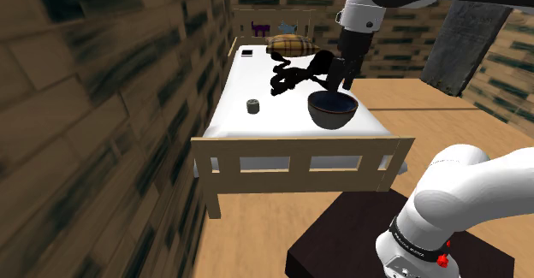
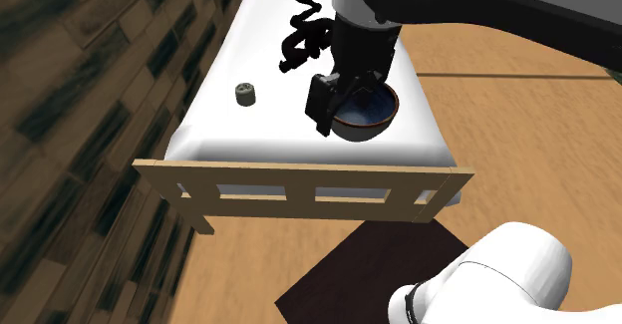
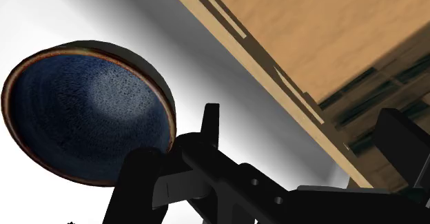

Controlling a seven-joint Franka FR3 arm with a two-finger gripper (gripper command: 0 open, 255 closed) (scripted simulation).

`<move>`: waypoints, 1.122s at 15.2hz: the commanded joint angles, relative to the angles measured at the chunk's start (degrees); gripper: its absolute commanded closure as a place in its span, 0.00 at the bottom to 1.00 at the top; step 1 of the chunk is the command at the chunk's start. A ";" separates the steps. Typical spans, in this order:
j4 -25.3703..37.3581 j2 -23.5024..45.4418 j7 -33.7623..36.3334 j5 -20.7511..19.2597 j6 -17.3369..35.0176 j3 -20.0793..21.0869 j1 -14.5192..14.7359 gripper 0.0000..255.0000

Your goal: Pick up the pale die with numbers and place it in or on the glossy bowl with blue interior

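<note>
The pale grey die (image 1: 253, 106) (image 2: 244, 94) sits alone on the white bed toward the shoulder view's left, well away from my gripper. The glossy brown bowl with a blue interior (image 1: 332, 111) (image 2: 364, 113) (image 3: 86, 112) stands near the bed's foot, and nothing lies in it. My black gripper (image 1: 334, 78) (image 2: 324, 113) (image 3: 265, 136) hangs just above the bowl's rim, open, its fingers (image 3: 138, 181) wide apart. Nothing is held between them; the dark shapes in the wrist view are the gripper's own fingers.
A twisted black object (image 1: 287, 75) (image 2: 299, 33) lies on the white mattress (image 1: 248, 122) just behind the bowl. A plaid pillow (image 1: 287, 44) and a small flat item (image 1: 247, 53) lie near the headboard. A wooden footboard (image 1: 299, 161) fronts the bed, and a plank wall runs along the shoulder view's left.
</note>
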 commanded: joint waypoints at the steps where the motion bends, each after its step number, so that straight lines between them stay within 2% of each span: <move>1: 0.00 0.00 0.00 0.00 0.00 0.00 0.00 0.00; 9: 6.43 17.19 1.94 -0.31 10.20 1.70 -0.31 0.00; 17: 17.69 35.12 4.35 -1.69 16.24 2.89 -0.66 0.00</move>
